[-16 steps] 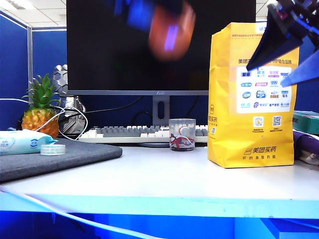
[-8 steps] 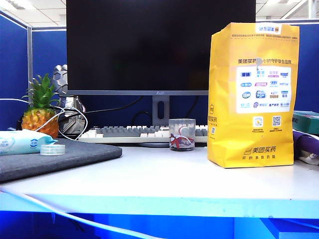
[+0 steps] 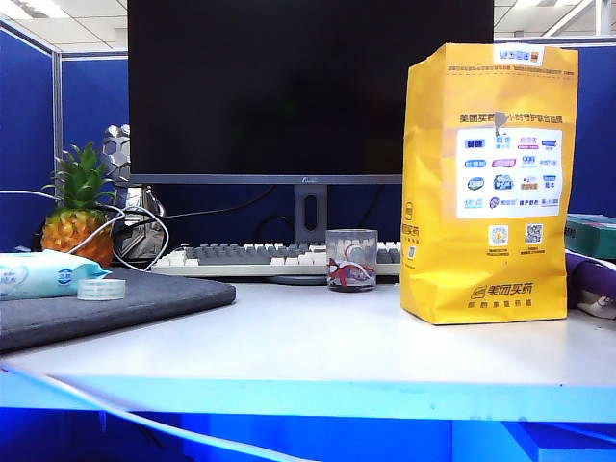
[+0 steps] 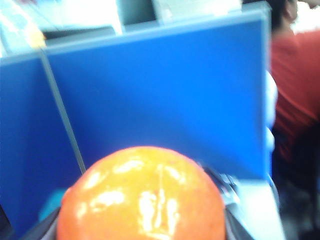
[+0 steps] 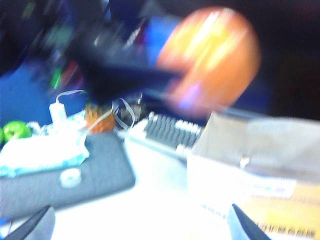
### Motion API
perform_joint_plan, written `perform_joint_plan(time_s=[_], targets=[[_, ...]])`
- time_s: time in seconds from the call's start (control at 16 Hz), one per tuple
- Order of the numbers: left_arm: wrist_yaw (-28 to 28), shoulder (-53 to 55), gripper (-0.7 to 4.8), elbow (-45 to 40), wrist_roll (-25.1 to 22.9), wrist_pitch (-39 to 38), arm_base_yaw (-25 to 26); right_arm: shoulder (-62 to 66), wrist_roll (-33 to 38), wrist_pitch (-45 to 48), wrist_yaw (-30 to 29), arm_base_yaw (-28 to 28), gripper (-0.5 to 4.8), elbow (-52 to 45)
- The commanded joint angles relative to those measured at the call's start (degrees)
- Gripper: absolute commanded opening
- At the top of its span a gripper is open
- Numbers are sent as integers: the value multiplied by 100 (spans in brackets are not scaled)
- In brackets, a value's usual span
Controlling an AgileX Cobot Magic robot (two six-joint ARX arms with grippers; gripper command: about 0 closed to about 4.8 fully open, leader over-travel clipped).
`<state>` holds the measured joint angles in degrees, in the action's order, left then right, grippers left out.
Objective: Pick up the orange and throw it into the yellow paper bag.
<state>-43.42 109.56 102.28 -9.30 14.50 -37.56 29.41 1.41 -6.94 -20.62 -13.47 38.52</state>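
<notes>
The orange [image 4: 142, 197], round and glossy with pale highlights, fills the near part of the left wrist view. My left gripper [image 4: 142, 231] is shut on it, with a grey finger showing at each side. In the right wrist view the orange [image 5: 210, 55] appears blurred, high above the table and beside the open top of the yellow paper bag [image 5: 260, 145]. The yellow paper bag [image 3: 486, 183] stands upright at the table's right. My right gripper [image 5: 137, 225] is open and empty above the table, near the bag. Neither arm shows in the exterior view.
A black monitor [image 3: 308, 87] and a keyboard [image 3: 250, 258] stand at the back. A small glass cup [image 3: 351, 260] sits left of the bag. At the left are a pineapple [image 3: 79, 217], a grey mat [image 3: 115, 298], a wipes pack [image 3: 43, 274] and a tape roll [image 3: 101, 289].
A second ago the blurred orange hung before the monitor and the right gripper showed at the upper right of the exterior view. Both have left that view.
</notes>
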Motion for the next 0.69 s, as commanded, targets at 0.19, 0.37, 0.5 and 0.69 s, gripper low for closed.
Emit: perform_joint_plan(time_s=[0.19, 0.37, 0.5, 0.69], targets=[[247, 638, 210, 737, 153, -197, -57, -15, -153, -55, 15, 4, 448, 33], [601, 848, 210, 734, 140, -203, -72, -13, -153, -57, 13, 4, 448, 33], [905, 846, 210, 734, 98, -166, -131, -13, -153, -59, 13, 4, 448, 33], [968, 846, 479, 741, 546, -168, -138, -4, -153, -116, 9, 4, 448, 22]])
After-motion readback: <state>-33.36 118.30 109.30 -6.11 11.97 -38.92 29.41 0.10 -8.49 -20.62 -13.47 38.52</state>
